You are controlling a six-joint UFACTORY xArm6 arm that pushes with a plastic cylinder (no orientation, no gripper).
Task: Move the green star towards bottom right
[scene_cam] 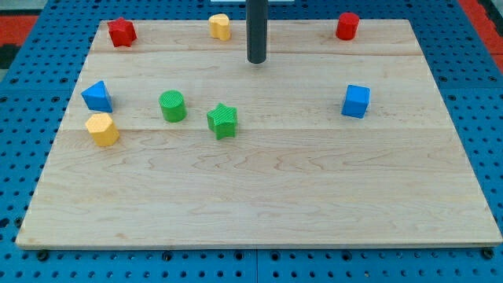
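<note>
- The green star sat on the wooden board, a bit to the view's left of the middle, and nothing touched it.
- The green cylinder stood near the star, on its left side in the view, with a small gap between them.
- My tip was above the star in the view and a little to the right, well apart from it.
- The rod had no hand on it, so there was nothing to grab or let go; it only ended in a blunt dark end.
- I could not tell for sure if my tip was touching the board or just over it.
- The yellow block, maybe six-sided, lay at the view's left, and the blue triangle block was just above it.
- The blue cube sat far off on the view's right.
- Along the view's top edge sat a red block with a bumpy shape on the left, a small yellow block near the rod, and a red cylinder on the right.
- The board lay on a blue table full of little holes.
</note>
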